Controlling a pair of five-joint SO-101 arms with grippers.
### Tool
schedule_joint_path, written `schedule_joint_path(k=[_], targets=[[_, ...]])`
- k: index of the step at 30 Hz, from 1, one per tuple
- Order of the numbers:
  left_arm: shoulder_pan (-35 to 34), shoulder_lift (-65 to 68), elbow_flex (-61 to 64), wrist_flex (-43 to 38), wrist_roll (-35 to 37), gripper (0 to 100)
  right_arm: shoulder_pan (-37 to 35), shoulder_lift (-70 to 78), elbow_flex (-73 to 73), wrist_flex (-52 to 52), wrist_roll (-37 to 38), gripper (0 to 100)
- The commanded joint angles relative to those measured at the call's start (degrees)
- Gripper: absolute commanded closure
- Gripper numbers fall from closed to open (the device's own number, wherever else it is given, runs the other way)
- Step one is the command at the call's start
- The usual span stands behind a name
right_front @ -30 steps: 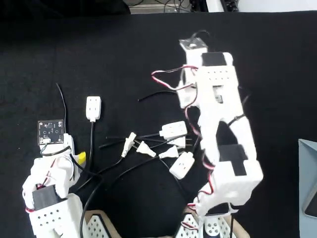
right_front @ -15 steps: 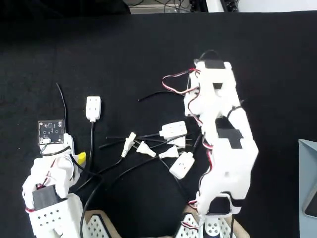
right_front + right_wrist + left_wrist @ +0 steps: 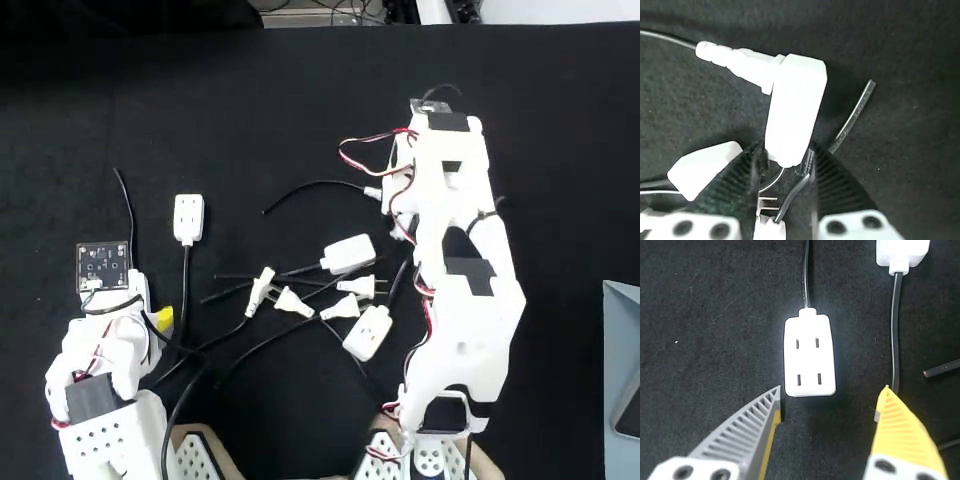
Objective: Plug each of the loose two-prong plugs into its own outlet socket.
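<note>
While the left arm (image 3: 100, 380) sits folded at the near corner of the black table (image 3: 200, 90), the right arm (image 3: 458, 300) stretches from its base out over the middle, its wrist bent down beside a white socket block (image 3: 348, 252). The loose two-prong plugs (image 3: 290, 300) lie just past that block, on the side away from the wrist. A second socket (image 3: 367, 332) rests near them, toward the arm's base. Against a second ago, the right arm's far end has swung rightward and the arm stands straighter. The socket block has shifted a little and turned, and a loose black cord (image 3: 310, 187) beyond the wrist has slid leftward. The left arm has not moved.

From the left wrist, the left gripper (image 3: 830, 395) has its fingers spread wide with nothing between them. A four-slot socket (image 3: 809, 355) lies flat just ahead of the fingertips, nearer the grey finger, its cord running away from the gripper. A third socket (image 3: 902, 252) lies farther out beyond the yellow finger, its cord trailing back toward that finger.

From the right wrist, the right gripper (image 3: 785, 154) has closed its black fingers just at the near end of the socket block. The block's cord leaves to the left at its far end. The second socket lies just outside one finger.
</note>
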State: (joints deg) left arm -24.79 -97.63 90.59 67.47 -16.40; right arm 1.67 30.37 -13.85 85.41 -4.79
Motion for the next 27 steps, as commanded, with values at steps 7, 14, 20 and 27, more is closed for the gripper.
schedule_joint_path(k=[7,14,20,27], targets=[[-0.22,-0.35,-0.48,-1.14,-0.62,70,-2.81,-4.70,-13.93,-0.79,-4.31,98.7],[-0.13,-0.35,-0.48,-1.14,-0.62,70,-5.80,-4.70,-22.99,-1.41,-10.37,98.7],[-0.22,-0.35,-0.48,-1.23,-0.62,70,-6.51,-4.62,-25.45,-7.12,-15.82,98.7],[-0.31,-0.35,-0.48,-1.23,-0.62,70,-6.95,-3.47,-20.18,-14.59,-12.57,86.1]])
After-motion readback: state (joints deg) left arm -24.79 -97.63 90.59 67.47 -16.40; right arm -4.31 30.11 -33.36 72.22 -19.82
